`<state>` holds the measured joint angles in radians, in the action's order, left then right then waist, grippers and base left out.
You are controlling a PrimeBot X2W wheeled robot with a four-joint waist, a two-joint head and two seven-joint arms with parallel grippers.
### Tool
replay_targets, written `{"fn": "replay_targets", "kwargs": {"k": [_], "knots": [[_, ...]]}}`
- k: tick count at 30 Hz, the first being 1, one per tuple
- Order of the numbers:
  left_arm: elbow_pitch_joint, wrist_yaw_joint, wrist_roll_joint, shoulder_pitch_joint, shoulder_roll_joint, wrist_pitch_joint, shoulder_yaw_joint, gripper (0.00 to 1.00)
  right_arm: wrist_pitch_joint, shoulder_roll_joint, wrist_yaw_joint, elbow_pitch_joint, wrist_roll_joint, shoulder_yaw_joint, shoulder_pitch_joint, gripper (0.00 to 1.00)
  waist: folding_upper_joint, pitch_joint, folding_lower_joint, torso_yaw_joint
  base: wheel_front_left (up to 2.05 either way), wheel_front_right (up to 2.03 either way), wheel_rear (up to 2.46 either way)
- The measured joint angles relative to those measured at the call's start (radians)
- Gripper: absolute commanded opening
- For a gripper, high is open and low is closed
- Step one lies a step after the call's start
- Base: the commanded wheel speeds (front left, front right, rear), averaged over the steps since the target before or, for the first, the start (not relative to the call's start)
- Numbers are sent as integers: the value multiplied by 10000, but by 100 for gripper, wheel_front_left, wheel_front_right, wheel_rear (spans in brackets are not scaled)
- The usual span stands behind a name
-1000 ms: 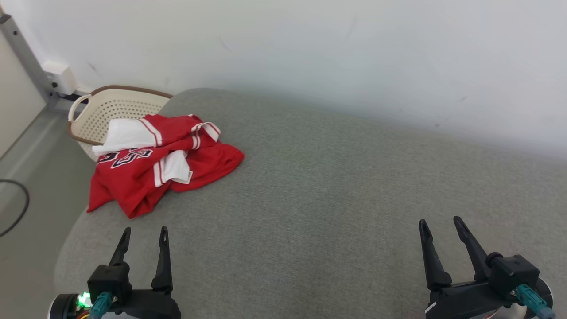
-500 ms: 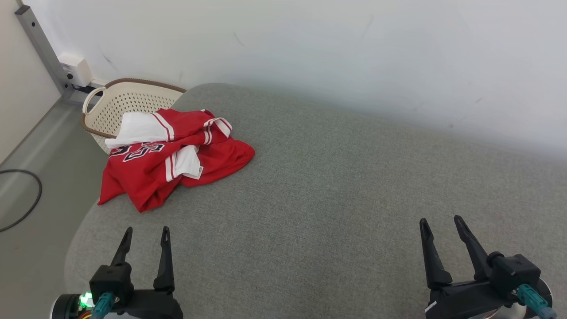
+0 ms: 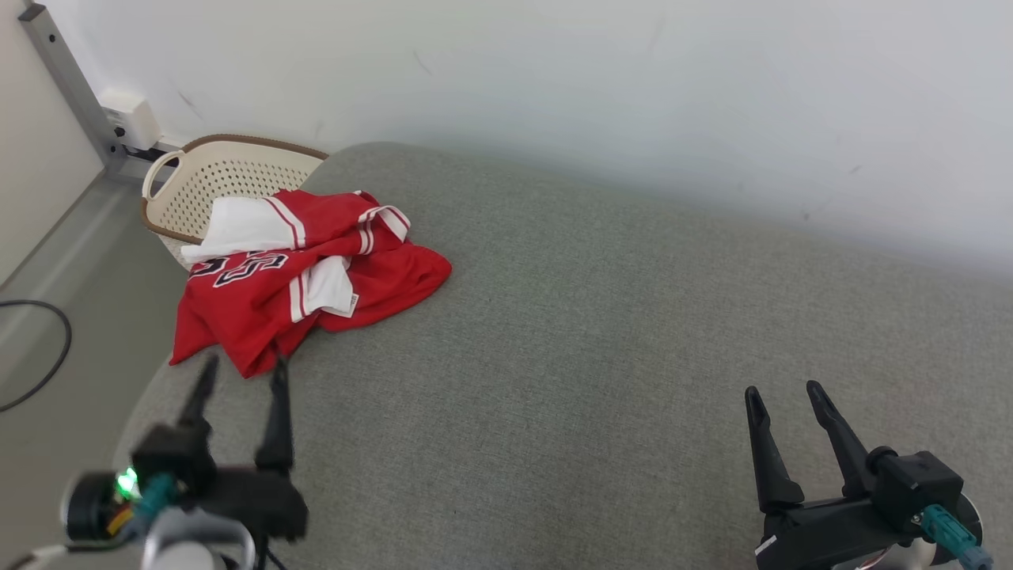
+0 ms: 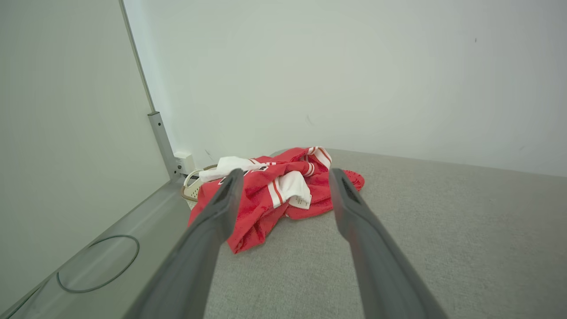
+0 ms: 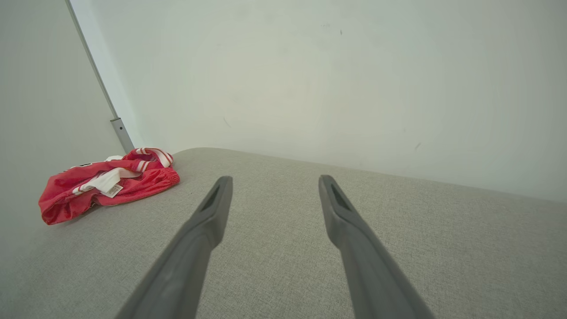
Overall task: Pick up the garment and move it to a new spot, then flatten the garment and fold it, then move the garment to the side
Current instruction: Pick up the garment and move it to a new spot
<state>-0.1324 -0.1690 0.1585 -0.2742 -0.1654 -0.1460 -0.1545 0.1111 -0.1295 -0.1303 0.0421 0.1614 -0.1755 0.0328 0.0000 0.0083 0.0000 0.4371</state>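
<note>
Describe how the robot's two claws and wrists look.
Left claw: black body, two long dark tapering fingers, a teal cable plug, a green light and a pale rounded wrist. Right claw: the same black build, with a teal plug and a slot near each fingertip.

The left gripper (image 3: 244, 364) is blurred, its finger outlines soft. At the cushion's (image 3: 593, 356) far left corner, the garment (image 3: 253, 309) covers the basket's (image 3: 214, 170) near side. Its lettering (image 3: 237, 269) folds under itself and cannot be read, and its label (image 3: 350, 302) is too small to read. The cable (image 3: 69, 344) runs off the left edge.
</note>
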Motion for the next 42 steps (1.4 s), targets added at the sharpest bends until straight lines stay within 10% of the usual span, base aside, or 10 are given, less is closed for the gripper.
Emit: {"fn": "replay_targets", "kwargs": {"k": [11, 38, 41, 42], "knots": [[-343, 382, 606, -2855, -800, 982, 746, 100, -180, -395, 0, 466, 58, -215, 445, 100, 0, 690, 0, -455, 0, 0, 0], [-7394, 1335, 1835, -6282, -2240, 3574, 1298, 100, -579, -1733, 0, 1277, 489, -740, 1880, 100, 1, 3571, 2, -2015, 0, 0, 0], [-7563, 1233, 1833, -6376, -2270, 3321, 1338, 0, -583, -1799, 0, 1294, 497, -719, 1964, 100, 2, 3801, 3, -2123, 0, 0, 0], [-7591, 1197, 1829, -6416, -2291, 3183, 1340, 0, -585, -1814, 0, 1298, 497, -704, 1990, 100, 2, 3864, 2, -2155, 0, 0, 0]]}}
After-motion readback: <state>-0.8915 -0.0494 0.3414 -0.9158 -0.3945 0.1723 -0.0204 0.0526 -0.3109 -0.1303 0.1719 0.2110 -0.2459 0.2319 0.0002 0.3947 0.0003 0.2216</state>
